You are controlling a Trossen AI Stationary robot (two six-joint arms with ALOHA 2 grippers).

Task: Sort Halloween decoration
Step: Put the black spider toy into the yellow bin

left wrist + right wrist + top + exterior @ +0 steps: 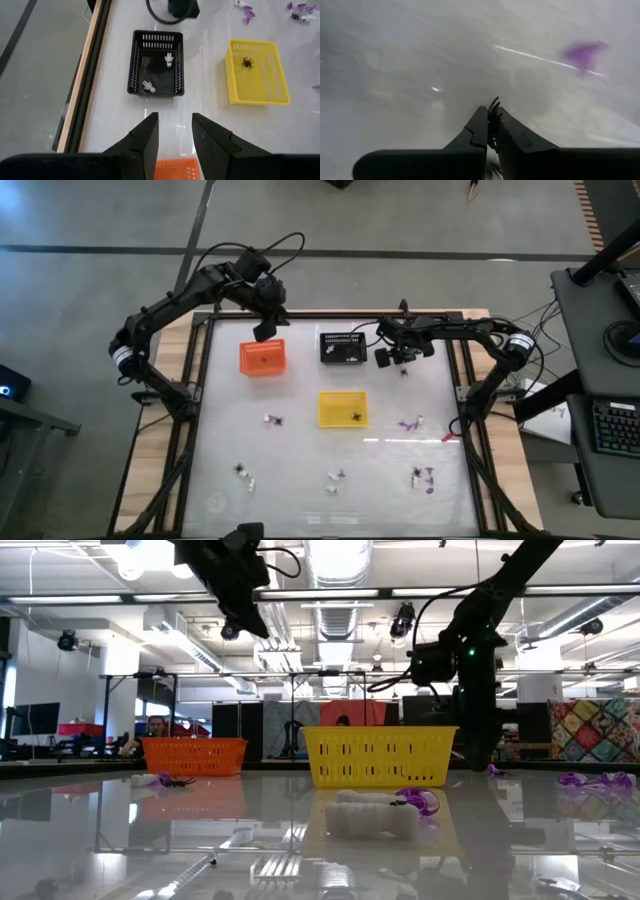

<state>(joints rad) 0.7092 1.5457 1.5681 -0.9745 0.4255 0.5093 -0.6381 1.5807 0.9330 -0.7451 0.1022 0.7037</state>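
My right gripper (403,363) points down at the table just right of the black basket (343,348) and is shut on a tiny black spider piece (493,106). A purple piece (585,52) lies on the table a little beyond it. My left gripper (265,330) hangs open and empty above the orange basket (263,357). The black basket (156,62) holds two white pieces, and the yellow basket (342,409) holds one black spider (247,62). More small decoration pieces (272,420) lie scattered over the near half of the table. My right gripper pinches the black spider piece between its two fingertips (481,117), coming from above and pointing down. Thin black legs (494,102) stick out past the fingertips. Whether the piece still touches the table, I cannot tell.
Loose pieces lie in small clusters (410,423) at the near left (243,472), near middle (335,478), near right (425,477) and right of the yellow basket. The three baskets stand close together in the table's far half. Wooden rails (192,380) edge the white tabletop.
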